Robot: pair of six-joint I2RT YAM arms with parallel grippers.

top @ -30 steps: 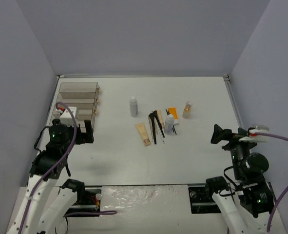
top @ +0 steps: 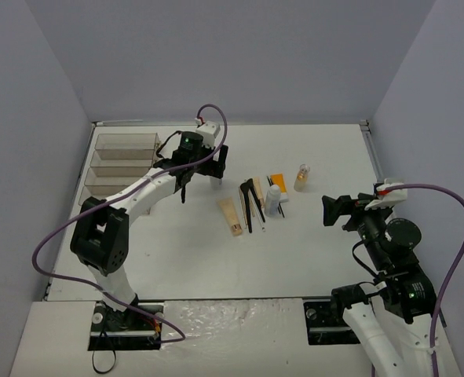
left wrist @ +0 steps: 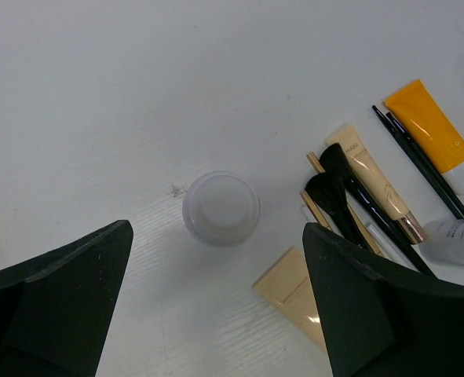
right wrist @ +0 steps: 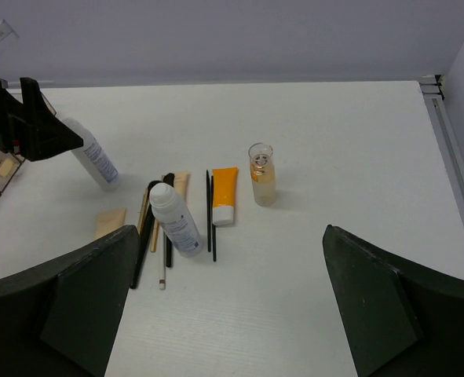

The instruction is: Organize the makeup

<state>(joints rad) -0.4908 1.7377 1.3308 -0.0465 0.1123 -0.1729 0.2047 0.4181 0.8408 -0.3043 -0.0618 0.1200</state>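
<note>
One small white bottle (left wrist: 221, 208), standing mid-frame between the fingers (left wrist: 59, 298) of the open left hand (top: 202, 174), looks light, rigid and slick, probably best gripped squarely around its body.

**No lettering I can read**

No word, brand or number comes out legibly in any of my views; only traces of print show. Seen from my left wrist, the beige tube (left wrist: 377, 184) has a short line of dark lettering along its body, too blurred to spell out; the orange tube (left wrist: 429, 124) carries a few pale marks near one end, unreadable. Seen from my right wrist, the left white bottle (right wrist: 92, 161), the one nearer the left edge of the table (right wrist: 334, 118), shows small dark lines of text on its side; the middle white bottle (right wrist: 175, 224) shows a similar block; both are too fine to read.
</note>
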